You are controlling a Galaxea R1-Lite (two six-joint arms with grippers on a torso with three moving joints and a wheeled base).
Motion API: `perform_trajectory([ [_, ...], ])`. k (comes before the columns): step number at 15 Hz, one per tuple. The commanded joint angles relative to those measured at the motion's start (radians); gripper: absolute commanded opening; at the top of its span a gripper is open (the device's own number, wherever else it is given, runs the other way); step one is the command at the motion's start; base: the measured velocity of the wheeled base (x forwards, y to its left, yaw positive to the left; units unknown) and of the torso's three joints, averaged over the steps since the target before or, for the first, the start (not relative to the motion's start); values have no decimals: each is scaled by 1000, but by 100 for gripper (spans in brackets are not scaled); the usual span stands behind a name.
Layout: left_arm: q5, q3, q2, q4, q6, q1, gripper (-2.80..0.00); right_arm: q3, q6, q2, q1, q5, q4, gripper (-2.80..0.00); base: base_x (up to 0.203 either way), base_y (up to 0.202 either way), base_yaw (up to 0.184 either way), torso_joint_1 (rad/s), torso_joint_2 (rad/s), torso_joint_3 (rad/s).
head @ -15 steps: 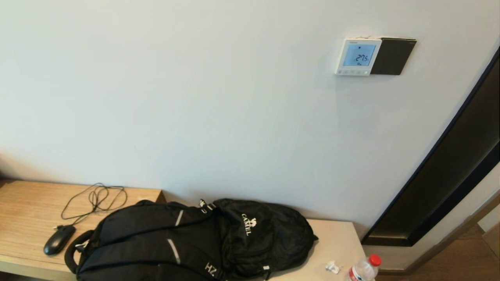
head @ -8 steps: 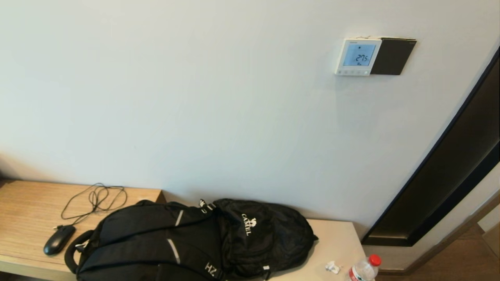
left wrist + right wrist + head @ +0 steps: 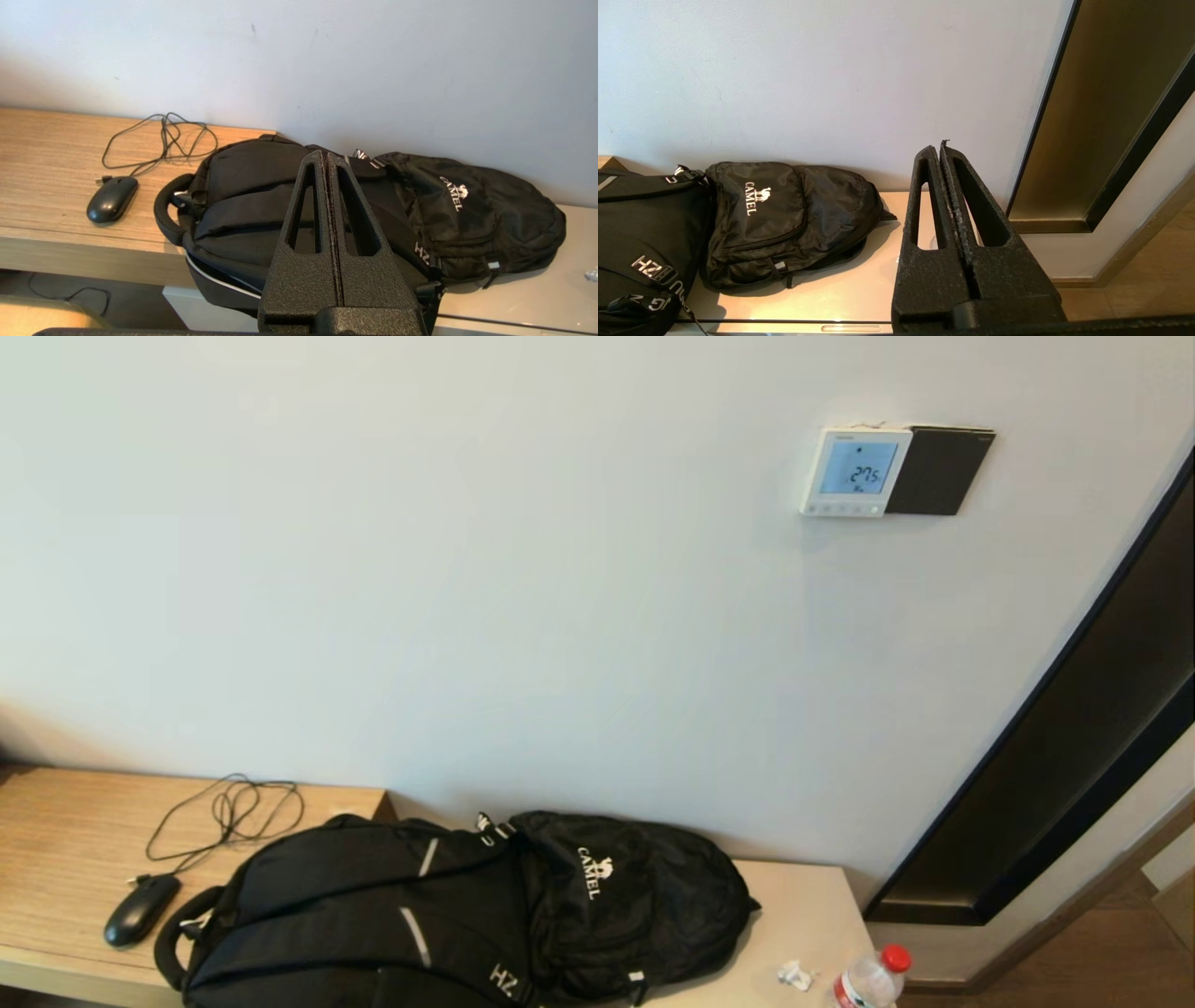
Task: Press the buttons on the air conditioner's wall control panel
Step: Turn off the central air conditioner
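Note:
The air conditioner's wall control panel (image 3: 854, 471) is a small white square with a light-blue screen showing dark digits, high on the wall at the upper right of the head view. Its buttons (image 3: 843, 509) form a pale row along its bottom strip. Neither gripper shows in the head view. My left gripper (image 3: 326, 155) is shut and empty, held back in front of the black backpack (image 3: 261, 205). My right gripper (image 3: 937, 147) is shut and empty, held back in front of the beige bench top (image 3: 859, 280), far below the panel.
A glossy black plate (image 3: 938, 471) adjoins the panel's right side. A second black bag (image 3: 635, 896), a mouse (image 3: 140, 908) with cable, a red-capped bottle (image 3: 868, 980) and a small white scrap (image 3: 794, 975) lie on the benches. A dark framed recess (image 3: 1074, 765) stands at right.

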Motion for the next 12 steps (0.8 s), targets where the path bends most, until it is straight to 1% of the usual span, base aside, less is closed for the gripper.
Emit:
perform_trajectory([
  [1, 0, 1, 0, 0, -1, 0, -280, 2, 0, 0, 0, 0, 0, -280, 0, 0, 0, 0, 0, 0],
  [12, 0, 1, 0, 0, 0, 0, -280, 1, 1, 0, 0, 0, 0, -280, 0, 0, 0, 0, 0, 0],
])
